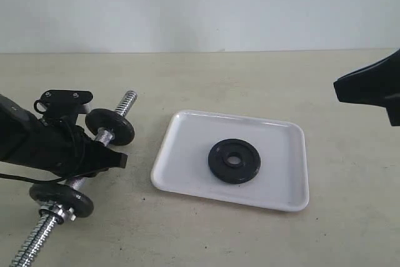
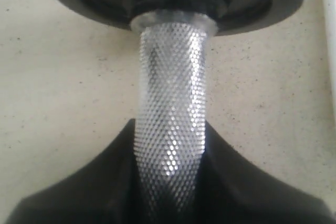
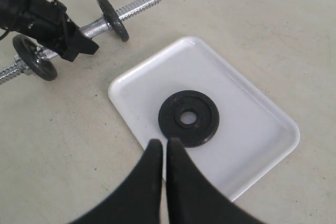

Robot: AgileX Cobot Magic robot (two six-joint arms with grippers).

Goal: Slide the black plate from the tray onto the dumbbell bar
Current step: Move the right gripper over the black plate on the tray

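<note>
The black plate (image 1: 219,161) (image 3: 170,116) lies flat in the middle of the white tray (image 1: 281,154) (image 3: 247,129). To the left the dumbbell bar (image 1: 127,103) (image 3: 136,4) rests on the table with a black disc (image 1: 109,126) near its far end and another (image 1: 61,199) near its close end. My left gripper (image 1: 106,157) (image 2: 169,124) is shut on the bar's knurled middle (image 2: 170,77), between the two discs. My right gripper (image 1: 342,89) (image 3: 163,144) hangs high off to the right of the tray, shut and empty, well clear of the plate.
The beige table (image 1: 250,85) runs back to a pale wall. The bar's threaded ends stick out past both discs, one towards the tray's far left corner. A cable (image 1: 19,178) trails from the left arm.
</note>
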